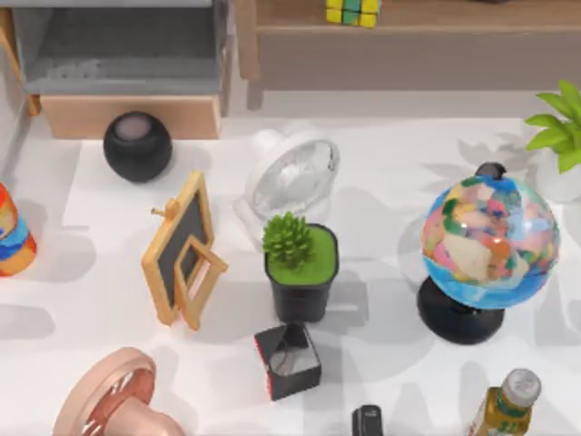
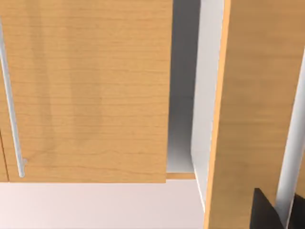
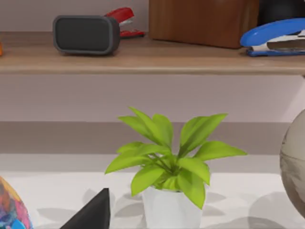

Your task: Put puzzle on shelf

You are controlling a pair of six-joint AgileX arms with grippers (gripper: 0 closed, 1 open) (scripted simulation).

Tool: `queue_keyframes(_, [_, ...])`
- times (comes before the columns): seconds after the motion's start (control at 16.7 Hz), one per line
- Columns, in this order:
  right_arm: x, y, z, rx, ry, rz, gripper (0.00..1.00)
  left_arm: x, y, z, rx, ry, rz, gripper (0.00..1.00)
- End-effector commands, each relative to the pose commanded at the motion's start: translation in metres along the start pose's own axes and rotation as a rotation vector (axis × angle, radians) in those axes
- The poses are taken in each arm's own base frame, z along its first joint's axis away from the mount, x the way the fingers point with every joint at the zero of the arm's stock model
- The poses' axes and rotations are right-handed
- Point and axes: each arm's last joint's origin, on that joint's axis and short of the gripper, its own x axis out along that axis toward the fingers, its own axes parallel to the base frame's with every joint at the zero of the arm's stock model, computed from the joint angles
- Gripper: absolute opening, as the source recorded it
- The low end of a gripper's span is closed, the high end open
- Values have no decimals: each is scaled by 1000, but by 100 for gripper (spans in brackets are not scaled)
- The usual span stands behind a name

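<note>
— One puzzle (image 1: 353, 11), and where do we see it?

— From above, we find it at twelve o'clock, resting on the shelf (image 1: 454, 18), near the board's front edge. No gripper touches it.

— What lies below it on the table (image 1: 390, 163)?

— We see a succulent pot (image 1: 302, 268) near the middle. A white fan (image 1: 292, 177) stands at its twelve o'clock, a black cube (image 1: 289, 361) at its six, a globe (image 1: 487, 241) at its three and a chalkboard (image 1: 184, 250) at its nine.

— And the pincers?

— For both, we cannot tell whether they are wide or narrow. A dark tip of the left gripper (image 2: 269, 214) shows in its wrist view, close before wooden panels (image 2: 90, 90). A dark tip of the right gripper (image 3: 93, 214) shows in its wrist view, facing a leafy plant (image 3: 171, 157) with the shelf board behind it, where a grey speaker (image 3: 86, 34) and a blue stapler (image 3: 274, 37) sit.
</note>
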Motion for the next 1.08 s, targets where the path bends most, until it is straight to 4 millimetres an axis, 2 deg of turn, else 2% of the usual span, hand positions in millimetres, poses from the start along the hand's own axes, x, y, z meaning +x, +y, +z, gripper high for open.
queue_keyframes(0.18, [0,0,0,0,0,0,100,10,-1,-1,-2,2,-5,0])
queue_keyframes(0.54, [0,0,0,0,0,0,100,60,1,-1,1,2,1,0])
queue_keyframes(0.84, [0,0,0,0,0,0,100,62,0,-1,-6,5,-7,0])
queue_keyframes(1.08, [0,0,0,0,0,0,100,84,-1,-3,-6,4,-10,0])
